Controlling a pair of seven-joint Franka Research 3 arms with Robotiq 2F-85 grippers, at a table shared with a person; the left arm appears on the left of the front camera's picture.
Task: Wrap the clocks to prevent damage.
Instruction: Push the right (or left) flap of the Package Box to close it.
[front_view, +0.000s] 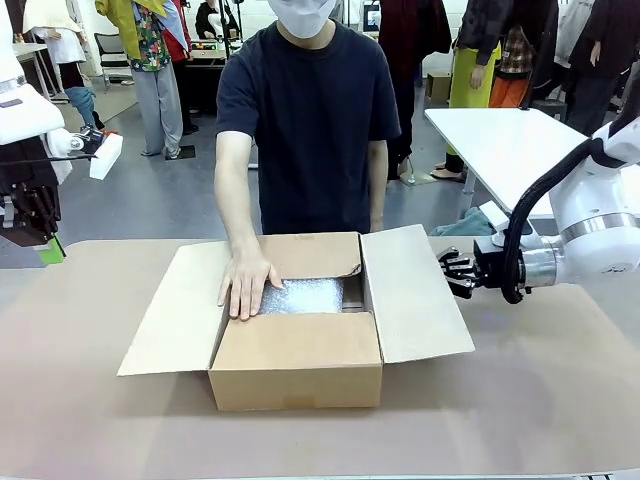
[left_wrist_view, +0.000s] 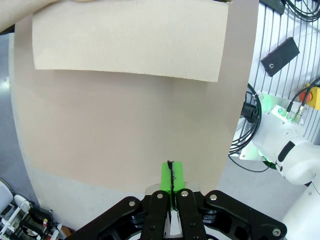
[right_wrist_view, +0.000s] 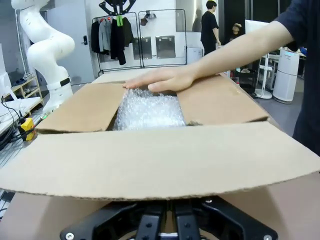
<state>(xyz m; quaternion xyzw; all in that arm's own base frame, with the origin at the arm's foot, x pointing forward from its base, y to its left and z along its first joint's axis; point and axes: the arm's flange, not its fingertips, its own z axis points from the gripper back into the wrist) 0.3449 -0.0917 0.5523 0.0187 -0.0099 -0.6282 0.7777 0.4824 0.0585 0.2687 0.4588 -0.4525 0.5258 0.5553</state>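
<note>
Hovering well to the left of the open brown cardboard box (front_view: 300, 372), my left gripper (front_view: 50, 250) hangs above the tan-covered table (front_view: 90, 420) with its green pads (left_wrist_view: 172, 175) pressed flat together and nothing between them. My left wrist view looks down on bare table, with the box's left flap (front_view: 175, 310) lying ahead of the fingertips and apart from them.

Inside the box, the person's hand (front_view: 245, 285) lies palm down, partly on the near flap and partly on a crinkled sheet of clear bubble wrap (front_view: 302, 296) that covers most of what I can see of the box's interior. No clock face or case shows, so I judge the clocks are bundled under that wrap, though I cannot confirm it.

To the right of the box, its right flap (front_view: 412, 300) stands spread outward, and my right gripper (front_view: 455, 272) points at that flap's outer edge, fingers closed and empty. My right wrist view looks out over that flap across the box. Whether the fingertips touch the cardboard I cannot tell.

As I judge it, the wrapping and the packing look largely done. What is left seems to be folding in the two side flaps and closing the box.
</note>
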